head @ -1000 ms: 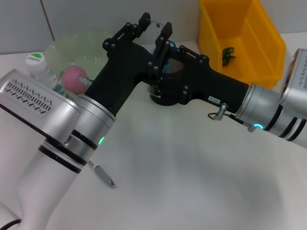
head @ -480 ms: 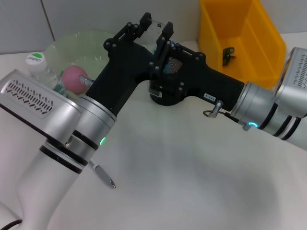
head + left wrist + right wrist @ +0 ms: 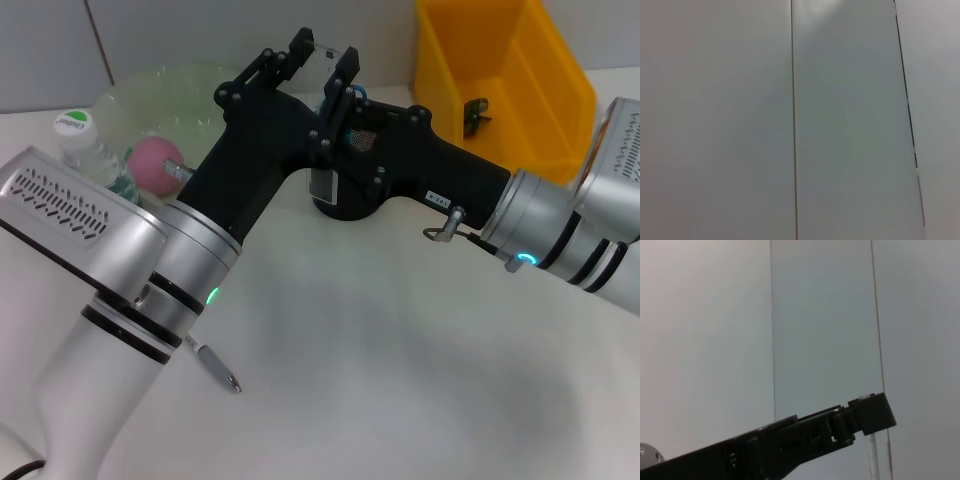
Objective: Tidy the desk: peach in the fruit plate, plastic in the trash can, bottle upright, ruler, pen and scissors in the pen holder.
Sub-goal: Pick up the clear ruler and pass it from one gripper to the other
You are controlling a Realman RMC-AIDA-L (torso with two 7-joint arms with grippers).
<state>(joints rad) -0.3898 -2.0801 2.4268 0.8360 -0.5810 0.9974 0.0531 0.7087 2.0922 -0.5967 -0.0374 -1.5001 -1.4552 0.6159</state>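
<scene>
Far left, water bottle [image 3: 78, 140] upright beside the green fruit plate [image 3: 150, 100] with peach [image 3: 153, 160] in it. Pen [image 3: 214, 366] lies near, by the left arm. Left gripper [image 3: 322, 55] pinches the clear ruler [image 3: 324, 66] over the black mesh pen holder [image 3: 350, 190]. Right gripper [image 3: 343, 115] at the holder's rim, fingers part open, whether closing or not can't tell. Yellow bin [image 3: 510, 85] far right.

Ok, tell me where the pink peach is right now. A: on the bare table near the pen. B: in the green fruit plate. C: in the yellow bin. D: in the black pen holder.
B: in the head view the peach sits inside the green fruit plate, behind the left arm and beside the bottle.
</scene>
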